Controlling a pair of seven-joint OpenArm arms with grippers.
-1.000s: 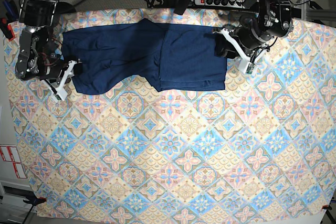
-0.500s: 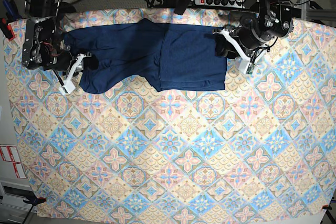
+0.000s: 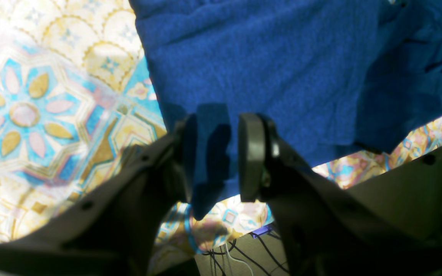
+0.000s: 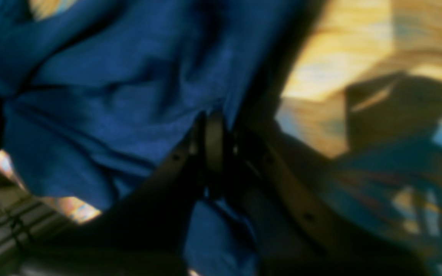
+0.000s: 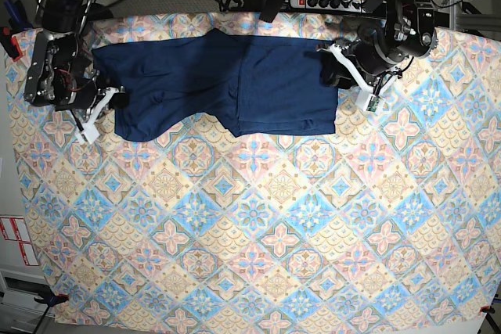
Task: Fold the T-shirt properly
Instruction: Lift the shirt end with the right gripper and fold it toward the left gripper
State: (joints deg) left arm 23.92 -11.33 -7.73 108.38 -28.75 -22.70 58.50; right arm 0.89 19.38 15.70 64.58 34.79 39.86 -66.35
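At the left edge of the base view, the right gripper sat clenched on the end of the plain dark navy-blue long-sleeved T-shirt, which lay spread along the far side of the pastel tile-patterned tablecloth. The right wrist view, though blurred, confirmed it: jaws pressed together with a pinch of blue knit caught between them. Moving rightward, the garment's middle showed 1 layer already lapped over another, with a diagonal fold line. At the right edge, the left gripper hovered over the other end; its wrist view showed 2 dark pads parted a little with the blue cloth lying flat below them, so it was not grasping the shirt.

To do this step well, both ends probably wanted lifting together, level, so the thin knit would not sag or drag its lower layer out of line.

Only the base view gave the whole outline and the fold line; only the wrist views showed whether each claw actually gripped the shirt.
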